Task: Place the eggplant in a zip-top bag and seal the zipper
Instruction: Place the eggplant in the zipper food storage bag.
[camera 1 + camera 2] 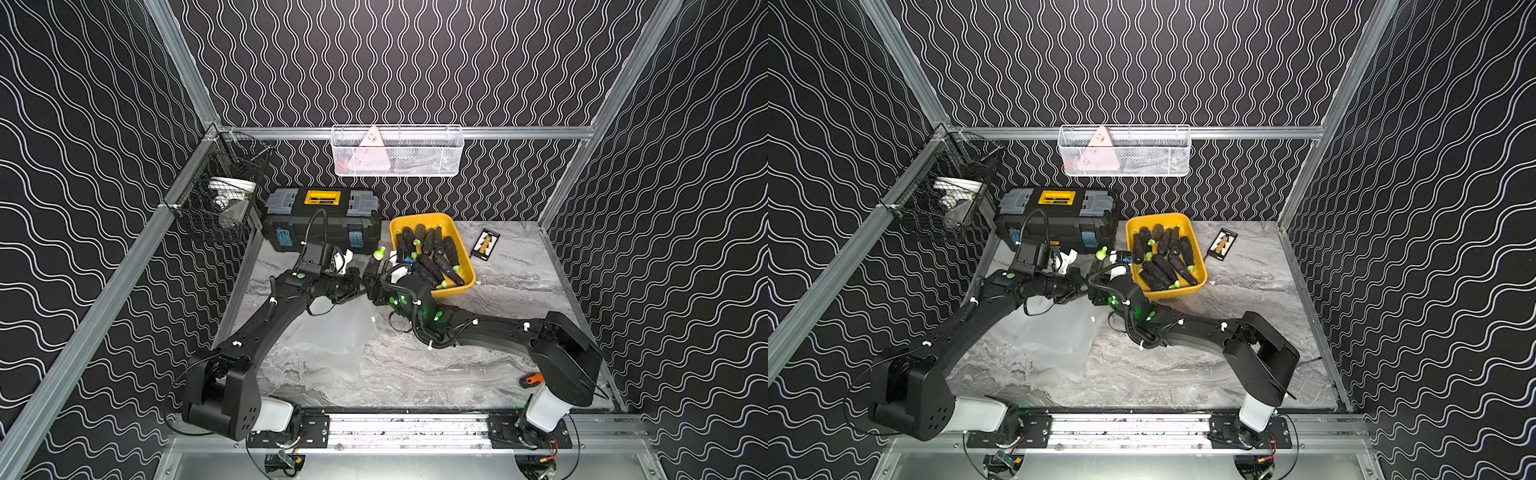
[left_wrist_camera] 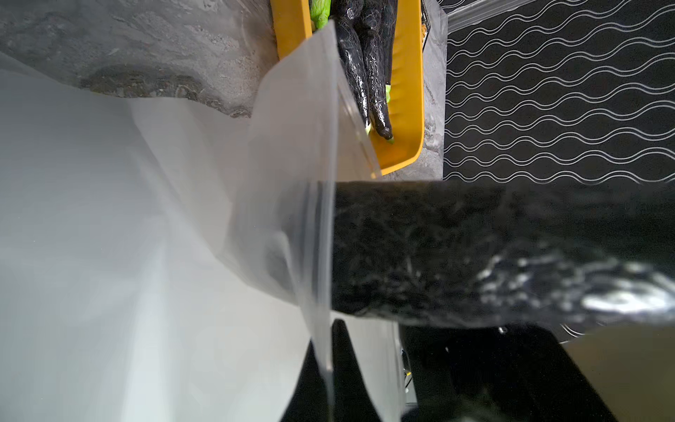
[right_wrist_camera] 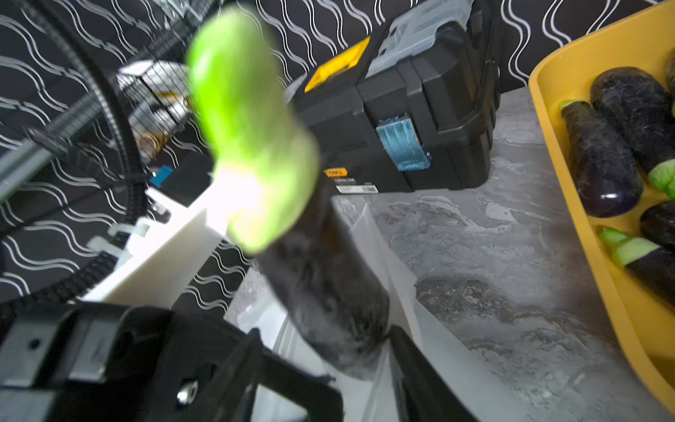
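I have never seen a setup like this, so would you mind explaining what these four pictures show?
This is a robot with two arms, each ending in a two-fingered gripper. Two pictures look down on the whole scene from above; the other two come from a camera on each wrist. On the marble table stand a black toolbox and a yellow tray of eggplants. The left gripper is shut on the edge of a clear zip-top bag. One eggplant stands stem-up at the bag's opening, between the fingers of the right gripper; it is blurred, so I cannot tell whether it is gripped.
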Controlling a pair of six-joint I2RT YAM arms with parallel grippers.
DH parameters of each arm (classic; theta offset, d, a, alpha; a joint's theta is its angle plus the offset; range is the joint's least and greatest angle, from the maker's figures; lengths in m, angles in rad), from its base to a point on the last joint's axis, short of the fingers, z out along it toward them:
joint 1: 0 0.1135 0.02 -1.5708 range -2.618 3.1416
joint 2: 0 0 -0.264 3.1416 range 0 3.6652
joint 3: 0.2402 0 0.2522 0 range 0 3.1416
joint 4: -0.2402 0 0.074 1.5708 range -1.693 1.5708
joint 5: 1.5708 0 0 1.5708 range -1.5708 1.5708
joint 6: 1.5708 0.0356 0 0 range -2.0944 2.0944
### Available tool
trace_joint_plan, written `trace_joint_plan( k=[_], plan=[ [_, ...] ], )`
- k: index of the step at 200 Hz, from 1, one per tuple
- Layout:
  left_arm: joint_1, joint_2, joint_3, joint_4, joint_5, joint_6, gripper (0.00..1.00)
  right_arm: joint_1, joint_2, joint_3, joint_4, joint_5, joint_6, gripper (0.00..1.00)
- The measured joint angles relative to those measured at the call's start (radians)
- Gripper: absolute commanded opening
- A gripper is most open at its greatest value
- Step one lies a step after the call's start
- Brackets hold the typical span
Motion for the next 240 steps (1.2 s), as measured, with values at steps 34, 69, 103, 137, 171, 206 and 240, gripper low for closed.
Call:
trace_joint_plan(
  k=[34,69,103,137,171,206,240],
  plan=[
    [0.001,0.0,-0.004,-0.006,-0.016,0.013,0.0,0.001,-0.076,0.017,-0.152,-0.011,-0.026,0.67],
    [0.002,0.002,-0.012,-0.006,-0.039,0.03,0.0,-0.019,-0.138,0.016,-0.219,-0.011,-0.05,0.67],
    [0.002,0.002,-0.016,-0.005,-0.054,0.033,0.0,-0.061,-0.15,0.016,-0.227,-0.023,-0.054,0.69],
    [0.002,0.002,-0.021,-0.006,-0.064,0.035,0.0,-0.109,-0.118,0.053,-0.21,-0.074,-0.054,0.69],
    [0.002,0.002,-0.021,-0.007,-0.066,0.036,0.0,-0.121,-0.081,0.111,-0.182,-0.11,-0.061,0.68],
    [0.001,0.002,-0.021,-0.007,-0.067,0.036,0.0,-0.127,-0.035,0.138,-0.179,-0.144,-0.064,0.54],
    [0.001,0.002,-0.021,-0.008,-0.067,0.037,0.0,-0.13,-0.018,0.151,-0.178,-0.171,-0.057,0.29]
  ],
)
